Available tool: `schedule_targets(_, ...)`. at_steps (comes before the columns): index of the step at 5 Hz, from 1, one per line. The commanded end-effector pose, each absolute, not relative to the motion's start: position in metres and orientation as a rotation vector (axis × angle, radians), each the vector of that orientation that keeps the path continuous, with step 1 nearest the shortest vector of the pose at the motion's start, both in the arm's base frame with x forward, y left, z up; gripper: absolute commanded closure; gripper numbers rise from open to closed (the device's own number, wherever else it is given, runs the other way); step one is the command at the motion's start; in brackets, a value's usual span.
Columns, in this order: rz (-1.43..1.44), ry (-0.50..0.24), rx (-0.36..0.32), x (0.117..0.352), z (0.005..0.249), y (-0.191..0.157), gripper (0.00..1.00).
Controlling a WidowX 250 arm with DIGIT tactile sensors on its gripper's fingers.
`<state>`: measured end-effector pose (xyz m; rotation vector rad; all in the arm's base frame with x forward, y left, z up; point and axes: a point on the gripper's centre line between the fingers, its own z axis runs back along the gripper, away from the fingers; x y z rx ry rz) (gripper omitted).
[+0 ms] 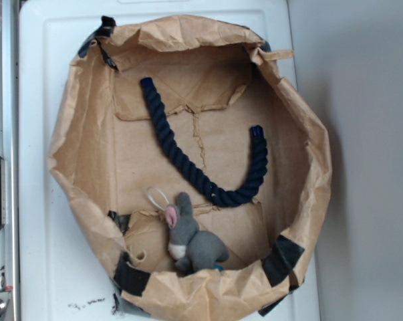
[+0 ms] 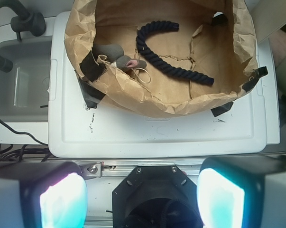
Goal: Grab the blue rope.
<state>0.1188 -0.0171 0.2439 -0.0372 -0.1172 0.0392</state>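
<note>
The blue rope (image 2: 167, 57) is seen curled in the paper bag (image 2: 157, 102), well apart from the gripper (image 2: 142, 197), whose fingers are spread wide, empty.

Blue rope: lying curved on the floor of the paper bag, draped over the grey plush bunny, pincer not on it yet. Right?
One thing is off. The blue rope is not draped over the grey plush bunny; it lies beside it, with bare paper between them, as the exterior view shows. The rest holds: it lies curved on the floor of the paper bag, and the pincer is well short of it.
</note>
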Motion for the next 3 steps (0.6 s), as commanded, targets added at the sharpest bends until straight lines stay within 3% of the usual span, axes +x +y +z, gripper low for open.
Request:
schedule_targets(1,0.039,-0.117,-0.037,0.119,0.244,-0.017,0.0)
schedule_targets(2,0.232,-0.073,-0.011,0.137,0.244,0.001,0.0)
schedule_targets(3,0.232,-0.073,-0.011,0.137,0.244,0.001,0.0)
